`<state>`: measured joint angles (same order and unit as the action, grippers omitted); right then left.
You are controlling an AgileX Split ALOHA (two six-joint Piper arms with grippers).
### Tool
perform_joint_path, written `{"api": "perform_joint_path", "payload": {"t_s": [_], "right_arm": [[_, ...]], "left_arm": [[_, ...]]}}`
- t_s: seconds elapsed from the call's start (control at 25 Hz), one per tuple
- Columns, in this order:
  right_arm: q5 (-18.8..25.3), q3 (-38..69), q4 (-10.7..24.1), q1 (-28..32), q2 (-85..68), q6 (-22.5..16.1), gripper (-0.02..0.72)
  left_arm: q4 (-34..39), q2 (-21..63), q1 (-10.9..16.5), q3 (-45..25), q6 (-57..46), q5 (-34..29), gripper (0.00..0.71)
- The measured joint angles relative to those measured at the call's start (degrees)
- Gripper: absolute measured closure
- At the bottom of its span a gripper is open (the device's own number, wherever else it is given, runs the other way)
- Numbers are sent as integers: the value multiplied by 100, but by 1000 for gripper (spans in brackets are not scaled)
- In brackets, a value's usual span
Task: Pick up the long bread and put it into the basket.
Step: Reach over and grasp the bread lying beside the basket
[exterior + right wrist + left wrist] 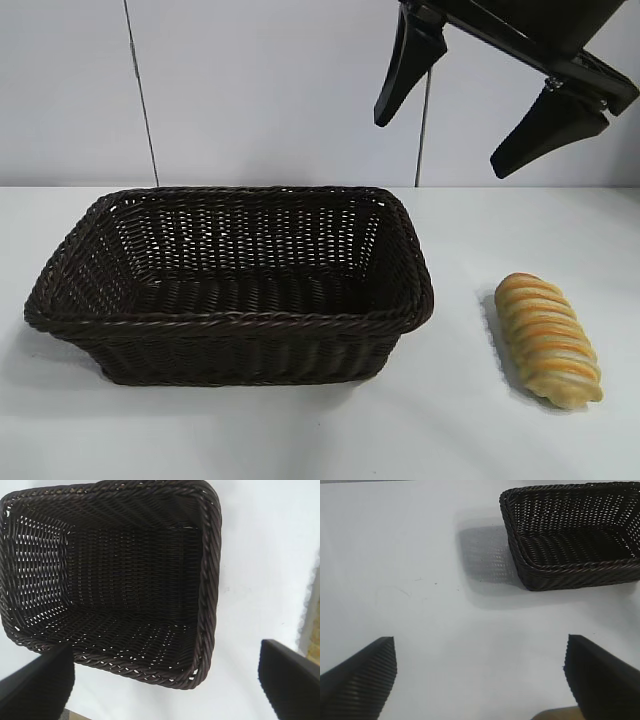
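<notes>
- The long bread (549, 339) lies flat on the white table (300, 440), to the right of the basket (230, 285) in the exterior view, with a clear strip of table between the two.
- Its long axis runs from the far side toward the camera, its near end angled slightly to the right.
- The right gripper (445, 138) hangs in the air high above the table, up and somewhat left of the bread, roughly over the gap between the loaf and the basket's right rim.
- Its two black fingers (403, 70) are spread wide and hold nothing; they touch neither bread nor basket.
- The right wrist view looks down into the basket (207, 580), which holds nothing.
- The basket (560, 570) sits upright on the table.
- The left gripper (480, 680) shows only in its own wrist view, over bare table well short of the basket, jaws wide apart with nothing held.
</notes>
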<state>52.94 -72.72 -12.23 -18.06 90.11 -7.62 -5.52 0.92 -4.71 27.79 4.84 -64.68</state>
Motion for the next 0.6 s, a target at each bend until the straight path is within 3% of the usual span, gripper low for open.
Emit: {"api": "perform_joint_path", "payload": {"t_s": [0.16, 0.28, 0.48, 0.6], "right_arm": [[230, 0, 1015, 0, 0, -547, 9], [334, 0, 1524, 0, 0, -793, 9], [448, 43, 2116, 0, 42, -956, 9], [253, 396, 2196, 108, 76, -1110, 9]], "left_arm": [[0, 0, 0, 0, 0, 0, 56], [0, 0, 0, 0, 0, 0, 56], [0, 0, 0, 0, 0, 0, 56], [0, 0, 0, 0, 0, 0, 56]]}}
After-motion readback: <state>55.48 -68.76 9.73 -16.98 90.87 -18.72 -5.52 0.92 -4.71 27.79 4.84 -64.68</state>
